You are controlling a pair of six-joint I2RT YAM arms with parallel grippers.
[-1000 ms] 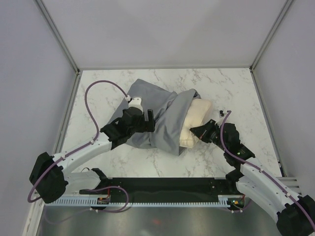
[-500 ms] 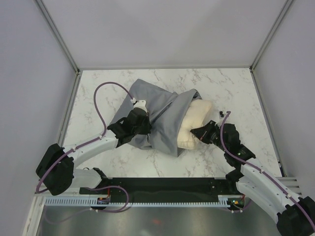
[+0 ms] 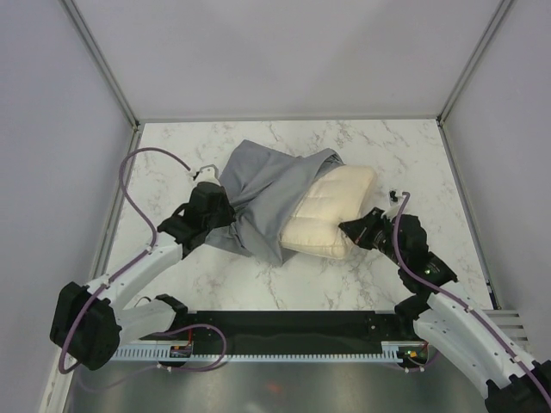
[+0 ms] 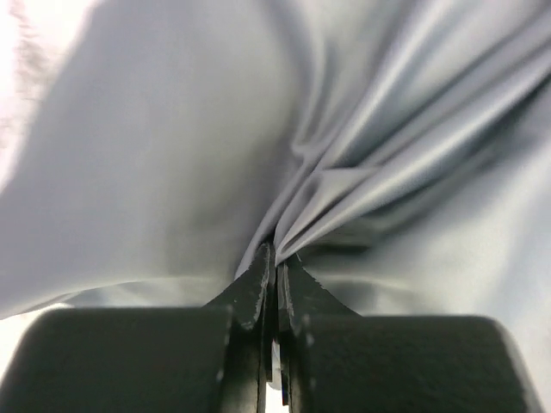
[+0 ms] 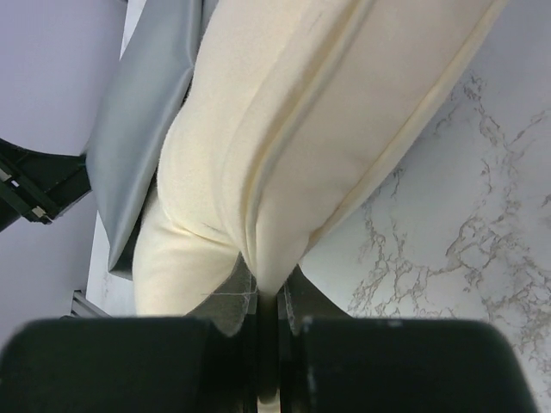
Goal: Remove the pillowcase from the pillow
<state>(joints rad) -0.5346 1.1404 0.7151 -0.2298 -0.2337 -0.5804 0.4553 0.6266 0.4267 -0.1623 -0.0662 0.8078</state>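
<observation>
Left fingers [image 4: 254, 288] pinched shut on a fold of the grey fabric pillowcase [image 3: 258, 194] | right fingers [image 3: 353, 230] clamped on the near edge of the plump cream quilted pillow [image 3: 331, 211] | case dragged left since a second ago, more pillow bared on the white marble surface [image 3: 413, 163] | I judged it about half out

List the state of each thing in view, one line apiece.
pillow, about half out of the pillowcase
pillowcase, bunched, covering the pillow's left end
left gripper, jaws shut on the pillowcase
right gripper, jaws shut on the pillow's edge
</observation>
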